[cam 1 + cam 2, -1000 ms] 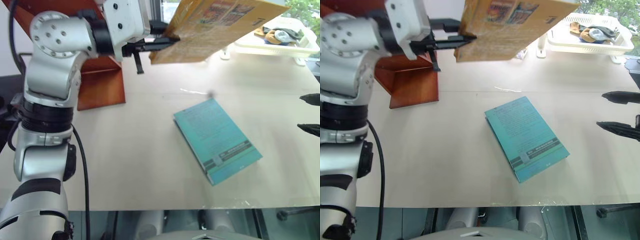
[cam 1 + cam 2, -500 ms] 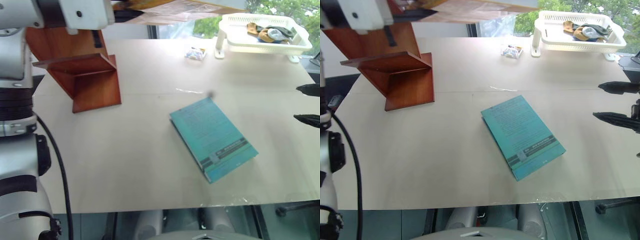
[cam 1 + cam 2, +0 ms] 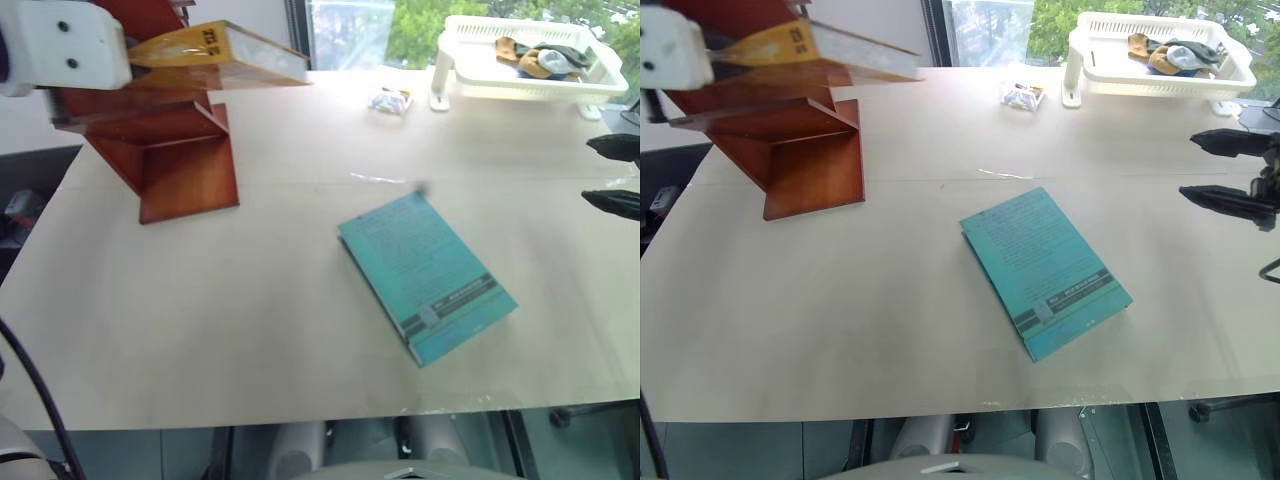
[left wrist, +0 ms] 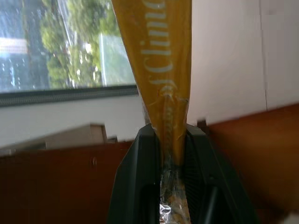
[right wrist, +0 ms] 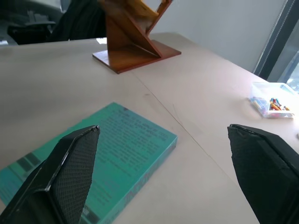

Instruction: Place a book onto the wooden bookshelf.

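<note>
Spreading across most of the head views is a pale beige tabletop [image 3: 250,330], its near edge running along the bottom of the frame and a window with green trees [image 3: 420,25] showing beyond its far edge at the top. A thin teal paperback [image 3: 428,277] lies flat just right of centre, turned diagonally. At the upper right stands a white slatted plastic rack [image 3: 520,60] with small cloth items in it, and just left of it sits a small clear packet of coloured bits [image 3: 390,100]. In the upper left, the reddish-brown wooden bookshelf with slanted side panels [image 3: 180,160] stands on the table. The thick yellow-orange paperback in glossy clear wrap [image 3: 215,57] is held in the air at the upper left, directly over the bookshelf's upper part; whether it touches the wood cannot be told. It lies roughly flat, its long axis running across the frame from left to right, the free end pointing right toward the window and slightly downward, the spine with black lettering facing the camera. The left gripper [image 4: 174,154] has its two black fingers clamped narrowly on the book's left end, seen close in the left wrist view. The right gripper [image 3: 1230,172] hangs at the right edge of the frame above the table, fingers spread wide, holding nothing.
</note>
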### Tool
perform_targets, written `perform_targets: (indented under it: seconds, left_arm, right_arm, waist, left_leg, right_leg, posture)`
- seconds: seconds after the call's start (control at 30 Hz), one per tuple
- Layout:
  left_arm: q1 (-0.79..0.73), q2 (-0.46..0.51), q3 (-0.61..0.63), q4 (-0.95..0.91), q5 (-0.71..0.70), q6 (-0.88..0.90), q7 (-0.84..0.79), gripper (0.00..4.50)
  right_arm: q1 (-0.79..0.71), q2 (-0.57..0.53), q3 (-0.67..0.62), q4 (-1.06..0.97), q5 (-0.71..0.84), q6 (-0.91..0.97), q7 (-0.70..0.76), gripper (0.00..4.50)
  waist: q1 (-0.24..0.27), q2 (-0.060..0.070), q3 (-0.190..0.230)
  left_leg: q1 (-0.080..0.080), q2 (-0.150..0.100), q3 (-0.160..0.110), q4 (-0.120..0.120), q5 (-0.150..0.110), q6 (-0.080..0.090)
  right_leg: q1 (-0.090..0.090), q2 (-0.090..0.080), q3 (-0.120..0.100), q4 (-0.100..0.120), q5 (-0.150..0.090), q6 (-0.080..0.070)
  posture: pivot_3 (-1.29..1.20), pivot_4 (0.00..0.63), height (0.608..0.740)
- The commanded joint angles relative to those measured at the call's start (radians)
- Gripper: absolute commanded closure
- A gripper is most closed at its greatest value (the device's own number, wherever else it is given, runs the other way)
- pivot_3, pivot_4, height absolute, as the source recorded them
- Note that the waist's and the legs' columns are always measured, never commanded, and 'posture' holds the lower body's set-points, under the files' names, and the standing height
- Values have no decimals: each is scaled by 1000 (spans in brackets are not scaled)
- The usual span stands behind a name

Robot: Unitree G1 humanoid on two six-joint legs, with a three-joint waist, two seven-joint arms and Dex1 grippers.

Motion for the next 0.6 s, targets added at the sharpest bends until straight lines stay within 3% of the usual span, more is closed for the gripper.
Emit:
perform_targets:
  seconds: [0.03,0.23,0.6]
  left_arm:
    - [14,58,41,6,38,31,4,4258]
    - [62,108,41,43,92,40,16,4258]
    - [63,103,27,64,117,45,17,4258]
  right_arm:
    - [-59,-2,-20,1,56,12,51,0]
    - [-88,4,-19,-49,150,86,51,0]
    - [-81,-19,-19,-76,234,146,51,0]
  waist:
    - [0,0,0]
    - [0,0,0]
    - [-4,0,0]
  left_leg:
    - [0,0,0,0,0,0]
    - [0,3,1,1,0,0]
    - [5,10,10,3,-2,4]
  right_leg:
    - [0,0,0,0,0,0]
    - [0,0,0,2,0,0]
    - [-2,6,11,9,0,0]
  posture:
    - [0,150,740]
    - [0,150,740]
    - [0,150,740]
